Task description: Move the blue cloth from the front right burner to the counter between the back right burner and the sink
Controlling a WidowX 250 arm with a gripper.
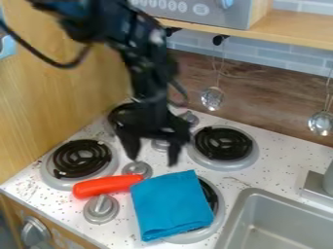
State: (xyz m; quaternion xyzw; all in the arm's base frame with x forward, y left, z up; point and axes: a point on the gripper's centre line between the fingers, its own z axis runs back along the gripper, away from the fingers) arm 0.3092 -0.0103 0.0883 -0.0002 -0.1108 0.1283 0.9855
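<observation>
A speckled stovetop (273,163) is spanning the lower frame. Mid-frame, the gripper (154,158) is hanging spread and empty near a blue cloth (170,204).

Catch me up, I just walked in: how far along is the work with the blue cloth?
Not done yet, by its look: the cloth lies folded, partly over the burner by the sink. In hand: nothing; the open gripper hangs near the cloth and the red object. Left, probably: any grasp or move of either, as both lie free of the gripper.
</observation>
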